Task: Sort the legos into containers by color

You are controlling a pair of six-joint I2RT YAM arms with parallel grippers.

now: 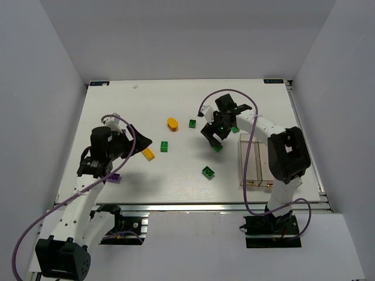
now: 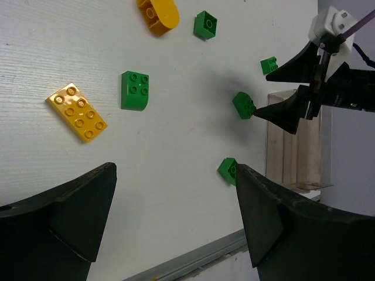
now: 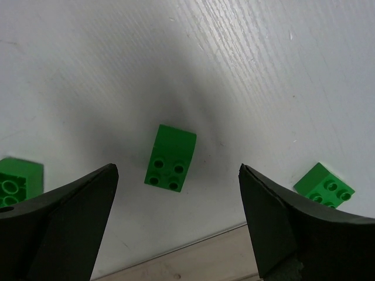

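Observation:
My right gripper (image 1: 214, 139) is open and hovers over a green lego (image 1: 217, 148) just left of the clear containers (image 1: 258, 161). In the right wrist view the gripper (image 3: 177, 171) has this green lego (image 3: 170, 158) between its spread fingers, untouched. My left gripper (image 1: 139, 141) is open and empty near a yellow lego (image 1: 148, 154) and a green one (image 1: 165, 146). The left wrist view, with that gripper (image 2: 176, 170) in it, shows the yellow lego (image 2: 77, 112) and the green one (image 2: 135, 91). A rounded orange lego (image 1: 172, 123) lies farther back. A purple lego (image 1: 115, 177) lies by the left arm.
More green legos lie at the middle back (image 1: 192, 123), the front middle (image 1: 208, 171) and behind the containers' left corner (image 1: 235, 129). The right wrist view shows two other green legos (image 3: 17, 181) (image 3: 325, 186) and a tan strip, apparently the container's edge (image 3: 205, 260).

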